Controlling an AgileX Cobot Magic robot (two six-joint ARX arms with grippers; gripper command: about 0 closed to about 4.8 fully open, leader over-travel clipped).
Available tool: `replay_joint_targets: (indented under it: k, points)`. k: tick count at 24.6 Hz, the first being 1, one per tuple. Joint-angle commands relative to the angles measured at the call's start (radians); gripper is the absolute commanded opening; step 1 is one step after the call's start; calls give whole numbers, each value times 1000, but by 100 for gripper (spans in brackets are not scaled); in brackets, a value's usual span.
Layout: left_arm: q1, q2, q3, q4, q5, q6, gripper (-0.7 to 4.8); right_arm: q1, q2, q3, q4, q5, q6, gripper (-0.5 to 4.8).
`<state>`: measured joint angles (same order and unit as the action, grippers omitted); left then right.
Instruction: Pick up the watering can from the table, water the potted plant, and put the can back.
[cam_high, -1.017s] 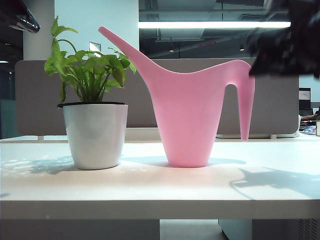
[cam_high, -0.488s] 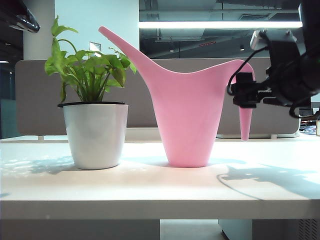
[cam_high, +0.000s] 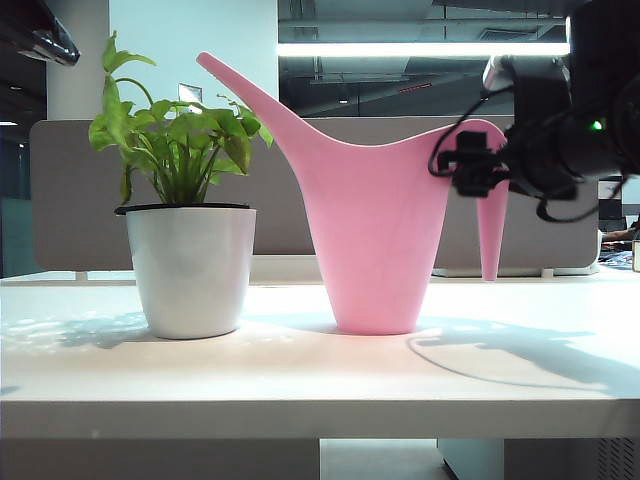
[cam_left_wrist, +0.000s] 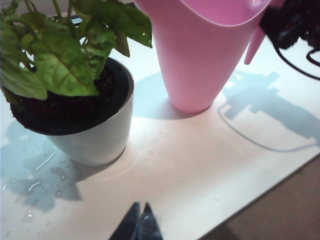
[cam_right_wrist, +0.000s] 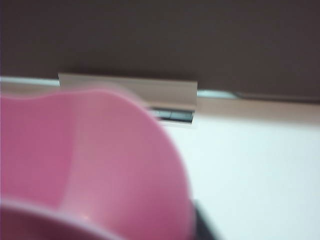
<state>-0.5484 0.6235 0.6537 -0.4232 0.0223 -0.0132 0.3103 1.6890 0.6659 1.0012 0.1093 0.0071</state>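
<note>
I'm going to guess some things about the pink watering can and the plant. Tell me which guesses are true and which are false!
1. The watering can stands upright on the table. True.
2. The potted plant is lying on its side. False: it stands upright, beside the can's spout side.
3. The right hand is at the can's handle. True, though whether it grips the handle cannot be told.
4. The left hand is holding the pot. False: it hangs over bare table, away from the pot, its fingers together.
5. The can is green. False: it is pink.
</note>
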Motion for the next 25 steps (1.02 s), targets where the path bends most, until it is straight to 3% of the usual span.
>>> replay_joint_targets:
  k: [1, 3, 8, 16, 25]
  points:
    - [2, -2, 7, 12, 0, 5, 3, 1, -2, 49, -26, 2, -13, -7]
    - [2, -2, 7, 13, 0, 5, 3, 1, -3, 62, -23, 1, -21, -7]
    - [2, -3, 6, 13, 0, 5, 3, 1, -85, 133, -67, -18, -189, -6]
    - [2, -3, 6, 13, 0, 5, 3, 0, -329, 354, -415, -18, -493, -6]
    - [2, -3, 6, 13, 0, 5, 3, 0, -396, 557, -727, -14, -795, -6]
